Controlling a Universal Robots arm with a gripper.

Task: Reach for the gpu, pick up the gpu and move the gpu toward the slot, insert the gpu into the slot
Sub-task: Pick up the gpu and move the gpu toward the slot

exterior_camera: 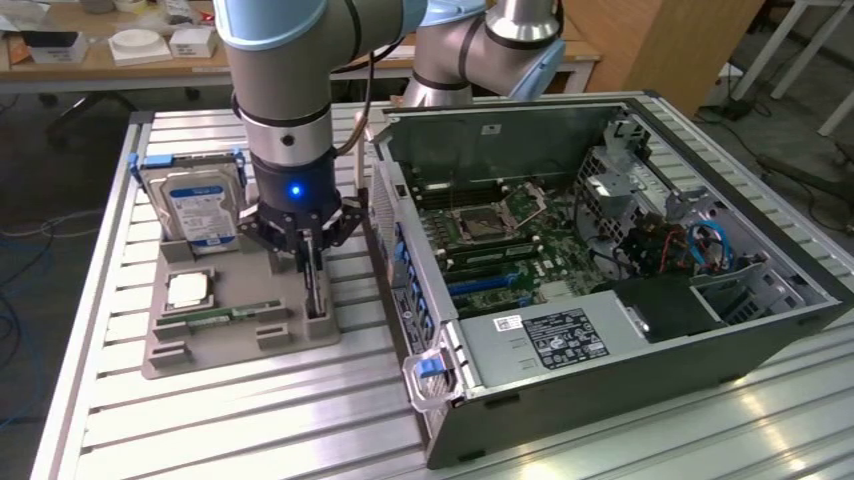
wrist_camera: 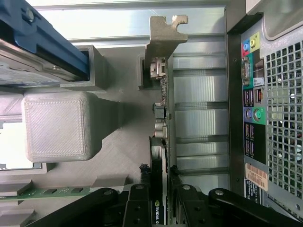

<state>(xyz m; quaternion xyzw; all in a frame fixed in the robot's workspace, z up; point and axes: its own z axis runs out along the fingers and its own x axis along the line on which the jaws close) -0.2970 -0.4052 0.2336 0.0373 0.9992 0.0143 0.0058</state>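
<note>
**Inspector:** State of the pincer?

**Assessor:** The gripper is clenched on the gpu. In the wrist view its black fingers press against both faces of the card. The finger bases are cut off at the picture's edge. In the exterior view the fingers cover the card's upper edge, so the contact itself is hard to make out there.

**Inspector:** Location and heading of the card?

**Assessor:** It stands on edge in a holder of the grey fixture tray, on the side nearest the computer case. Its long axis runs level, along the case's side wall. In the wrist view the silver end bracket points away from the fingers. In the exterior view I cannot tell which end carries it.

**Inspector:** Appearance?

**Assessor:** A thin, dark board seen edge-on, with small metal connectors behind the bracket and a partly hidden green-and-white label between the fingers.

**Inspector:** Surroundings?

**Assessor:** On the same tray are the blue-labelled hard drive, upright, and the memory stick, lying flat. Inside the case, long connector strips lie on the green motherboard, well apart from the card.
</note>
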